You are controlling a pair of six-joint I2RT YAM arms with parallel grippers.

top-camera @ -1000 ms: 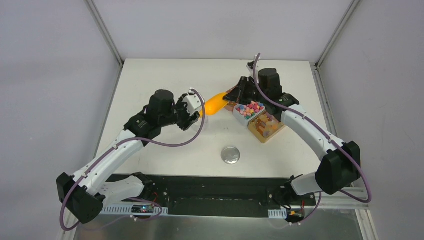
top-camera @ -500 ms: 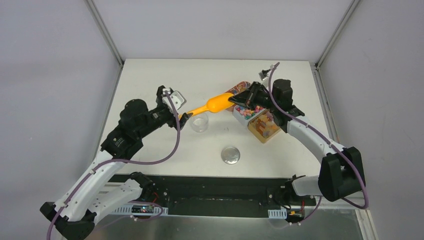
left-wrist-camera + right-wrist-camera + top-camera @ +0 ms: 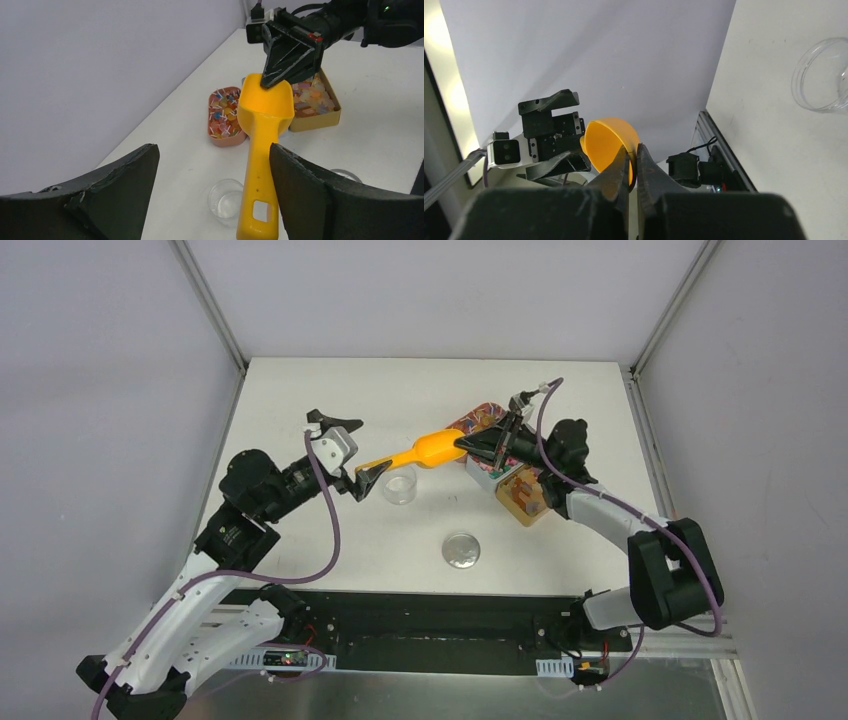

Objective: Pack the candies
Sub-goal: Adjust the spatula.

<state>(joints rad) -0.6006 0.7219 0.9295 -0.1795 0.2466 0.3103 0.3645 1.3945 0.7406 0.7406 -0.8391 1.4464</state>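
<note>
The candies lie in a pink tray (image 3: 482,417) and a tan box (image 3: 527,497) at the back right; the left wrist view shows them too, pink tray (image 3: 223,114) and tan box (image 3: 314,96). My right gripper (image 3: 466,443) is shut on the bowl rim of an orange scoop (image 3: 432,449) and holds it level above the table; the pinch shows in the right wrist view (image 3: 633,156). My left gripper (image 3: 368,447) is open, its fingers (image 3: 120,200) standing apart on either side of the scoop handle (image 3: 259,175). No candy shows in the scoop (image 3: 605,142).
A clear empty cup (image 3: 400,485) stands under the scoop handle, also in the left wrist view (image 3: 227,200). A round silver lid (image 3: 461,551) lies nearer the front. A white box (image 3: 484,473) sits between the trays, mostly hidden by my right gripper.
My left gripper let go of the scoop handle, opened wide and rose, uncovering the clear cup. My right gripper keeps the scoop by its bowl.
</note>
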